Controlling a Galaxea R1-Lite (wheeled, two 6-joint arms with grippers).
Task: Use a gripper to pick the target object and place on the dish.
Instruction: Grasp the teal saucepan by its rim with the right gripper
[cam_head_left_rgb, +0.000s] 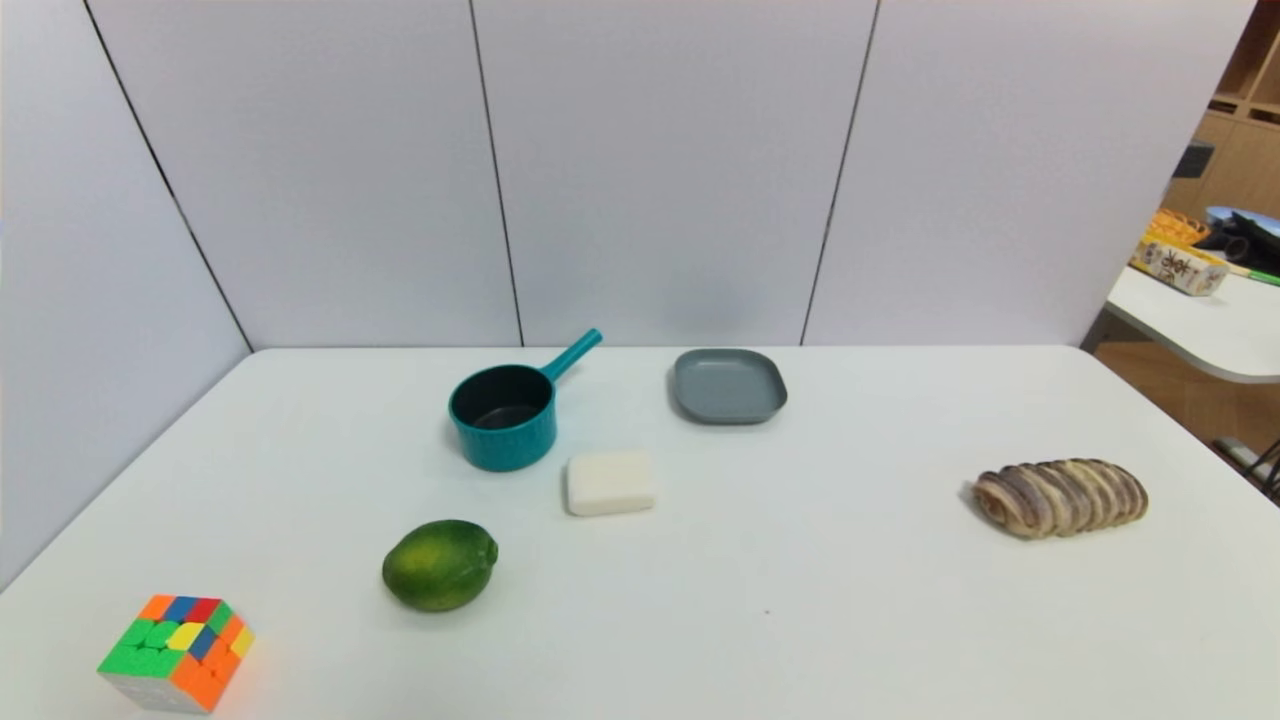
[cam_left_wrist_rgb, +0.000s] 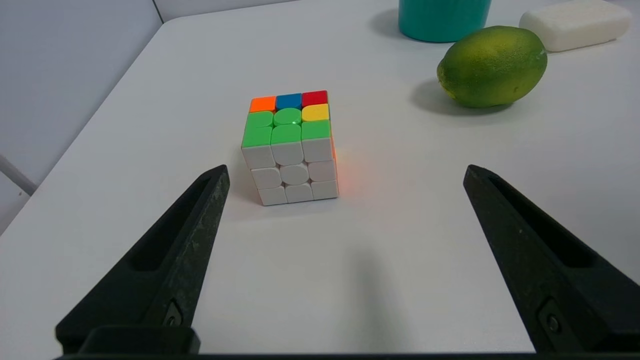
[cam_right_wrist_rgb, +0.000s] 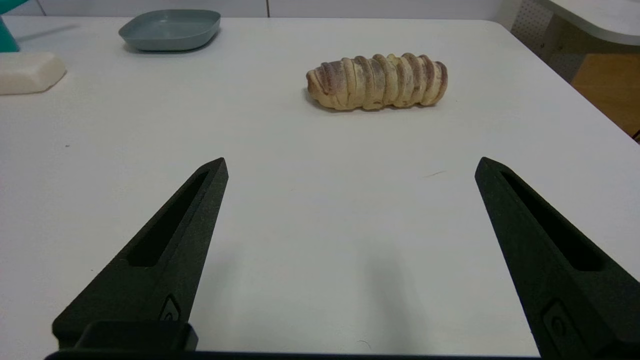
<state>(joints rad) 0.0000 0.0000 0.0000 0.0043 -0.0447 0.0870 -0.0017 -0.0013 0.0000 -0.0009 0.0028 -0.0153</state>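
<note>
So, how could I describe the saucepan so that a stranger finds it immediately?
Start at the white table and go to its far edge, near the grey wall panels. There, to the left of the grey dish, stands the teal saucepan. It alone has a dark hollow inside and a straight handle, unlike the solid white block and lime nearby.

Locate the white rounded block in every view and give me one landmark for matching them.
Head view: white rounded block at table centre, just in front of the teal saucepan.
Left wrist view: top right corner, behind the lime.
Right wrist view: left edge, near the grey dish.
Shared landmark: the saucepan's teal wall.
</note>
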